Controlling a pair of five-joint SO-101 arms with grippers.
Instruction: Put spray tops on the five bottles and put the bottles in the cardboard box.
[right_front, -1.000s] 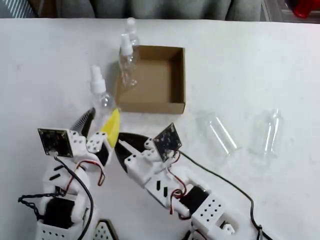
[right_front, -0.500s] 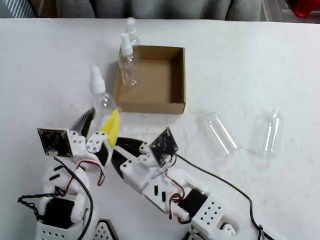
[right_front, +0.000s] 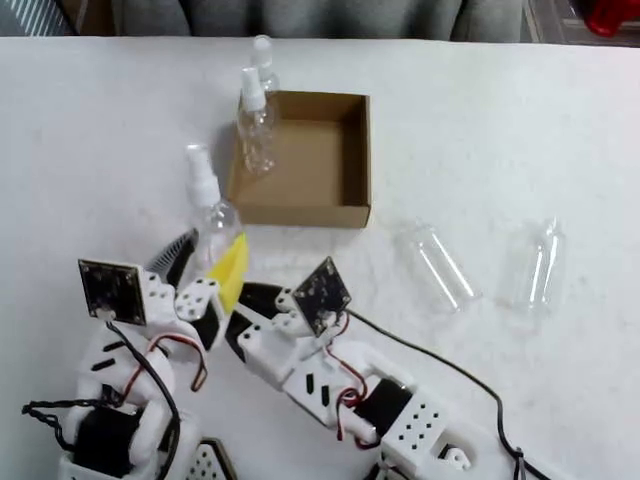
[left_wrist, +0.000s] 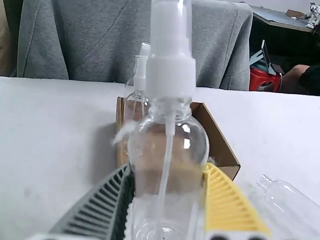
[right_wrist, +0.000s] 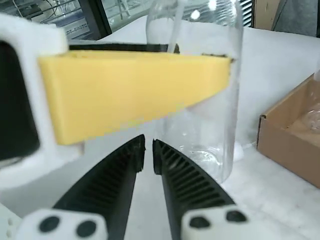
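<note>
My left gripper (right_front: 212, 245) is shut on a clear bottle (right_front: 213, 222) with a white spray top (right_front: 200, 165), held upright between the grey finger (left_wrist: 95, 210) and the yellow finger (left_wrist: 227, 205). In the left wrist view the bottle (left_wrist: 167, 150) stands in front of the cardboard box (left_wrist: 220, 145). My right gripper (right_front: 248, 295) is shut on nothing, its black fingertips (right_wrist: 135, 150) just below the yellow finger (right_wrist: 130, 95) and short of the bottle (right_wrist: 210, 125). Two topped bottles stand in the box (right_front: 350, 160) at its left wall, one (right_front: 263, 60) behind the other.
Two clear bottles without tops lie on the white table to the right of the box, one (right_front: 440, 265) nearer and one (right_front: 535, 265) farther right. The box's right half is bare. A grey cloth hangs behind the table's far edge.
The left gripper has shifted a little with the topped bottle, which now looks raised and nearer the box. The right arm has drawn back slightly toward the left arm's base.
</note>
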